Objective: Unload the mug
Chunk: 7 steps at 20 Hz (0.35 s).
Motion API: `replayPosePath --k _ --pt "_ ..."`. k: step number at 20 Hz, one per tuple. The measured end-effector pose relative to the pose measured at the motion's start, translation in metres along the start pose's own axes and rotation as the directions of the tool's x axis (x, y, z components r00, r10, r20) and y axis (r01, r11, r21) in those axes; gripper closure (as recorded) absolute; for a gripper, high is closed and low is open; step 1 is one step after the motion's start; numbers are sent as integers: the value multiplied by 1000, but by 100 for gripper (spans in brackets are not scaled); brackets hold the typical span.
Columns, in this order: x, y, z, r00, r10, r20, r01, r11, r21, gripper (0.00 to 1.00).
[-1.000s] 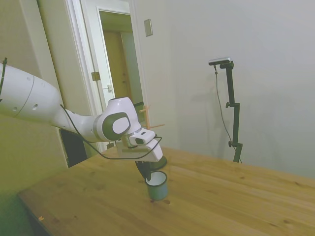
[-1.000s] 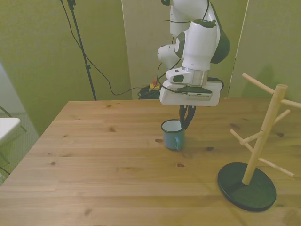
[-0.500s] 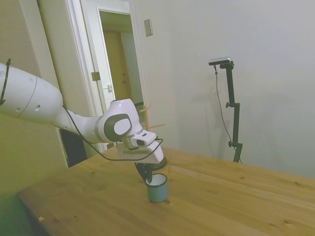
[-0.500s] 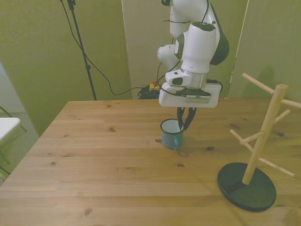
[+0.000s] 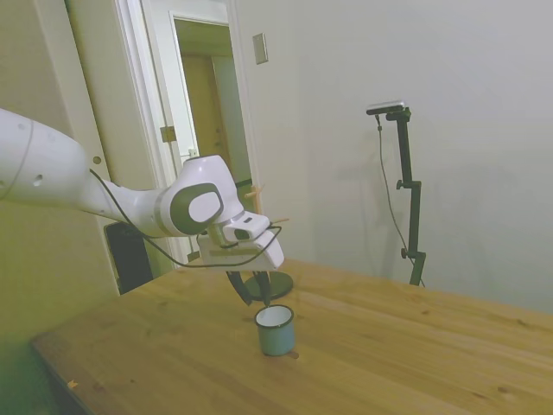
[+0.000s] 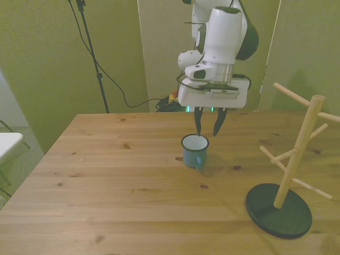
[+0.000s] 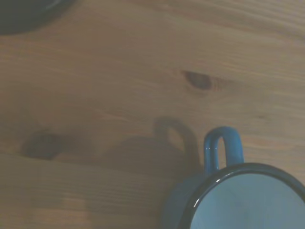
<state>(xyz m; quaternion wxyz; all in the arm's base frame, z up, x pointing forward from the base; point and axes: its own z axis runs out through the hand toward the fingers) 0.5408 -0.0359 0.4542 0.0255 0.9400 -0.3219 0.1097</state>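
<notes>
From the side the arm bends down over the bench [image 5: 389,346] with its gripper [image 5: 251,290] above the upright mug [image 5: 276,329], at the mug's 11 o'clock, while from the front the dark fingers [image 6: 198,121] hang apart, holding nothing, one tip at the mug's rim, and the wrist camera shows the mug's handle and rim.

This looks like a room in a home or flat fitted out as a robot test space. A wooden table [image 6: 106,175] stands among plain pale walls [image 5: 467,130], with a white-framed doorway [image 5: 203,130] opening onto a hall in the side view. A white robot arm [image 6: 223,42] and cables [image 6: 106,74] on the far floor suggest lab use.
</notes>
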Motion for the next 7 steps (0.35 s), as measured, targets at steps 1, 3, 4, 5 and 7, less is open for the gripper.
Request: replayPosePath --k 1,3,4,5,7 --pt "-7 -4 -11 1000 -7 3 7 1000 24 0" --pt "-24 -12 -31 1000 -25 15 24 997 72 0" --pt "-33 -17 -39 999 -32 19 30 995 95 0" --pt "-43 -24 -45 999 -38 27 34 993 117 0" --pt "-59 -36 -53 997 -56 45 49 989 139 0"
